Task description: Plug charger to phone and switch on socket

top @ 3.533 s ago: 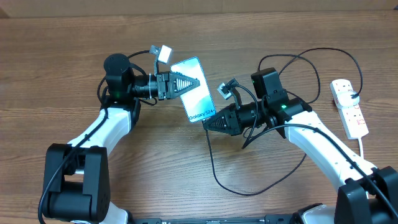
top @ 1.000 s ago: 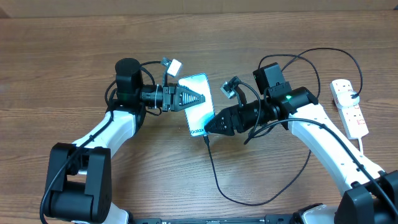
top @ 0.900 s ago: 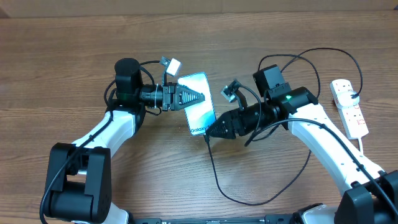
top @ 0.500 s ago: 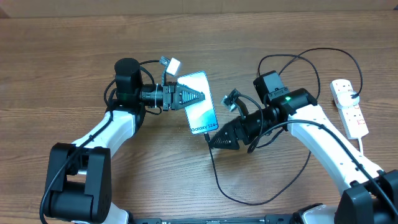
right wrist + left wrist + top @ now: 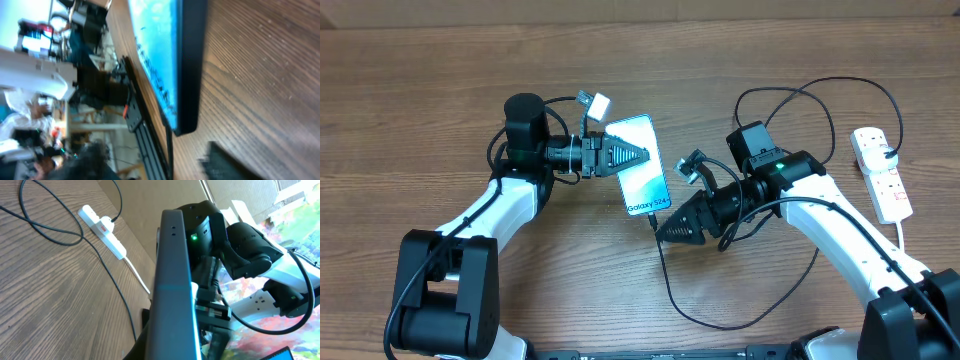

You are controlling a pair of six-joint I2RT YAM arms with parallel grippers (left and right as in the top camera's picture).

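Observation:
The phone (image 5: 645, 170) is tilted up off the table, screen lit, with my left gripper (image 5: 632, 157) shut on its upper left side. In the left wrist view the phone (image 5: 172, 280) shows edge-on. The charger (image 5: 665, 275), a thin black cable, runs from the phone's lower edge down into a loop on the table. Its tip (image 5: 653, 218) sits at that edge. My right gripper (image 5: 663, 230) is just below and right of it, open and apart from the phone. In the right wrist view the phone's corner (image 5: 190, 100) and the cable (image 5: 169, 150) are ahead. The socket (image 5: 882, 172) lies far right.
A white plug (image 5: 886, 152) sits in the socket, and the socket's thick white cord (image 5: 903, 235) runs toward the front edge. The charger's cable (image 5: 820, 85) arcs over the table behind my right arm. In the left wrist view the socket (image 5: 102, 227) lies far off.
My right gripper has pulled back down and to the right from the phone's lower edge, and its jaws have widened. The cable tip stays at the phone. The left arm has moved slightly toward the front with the phone.

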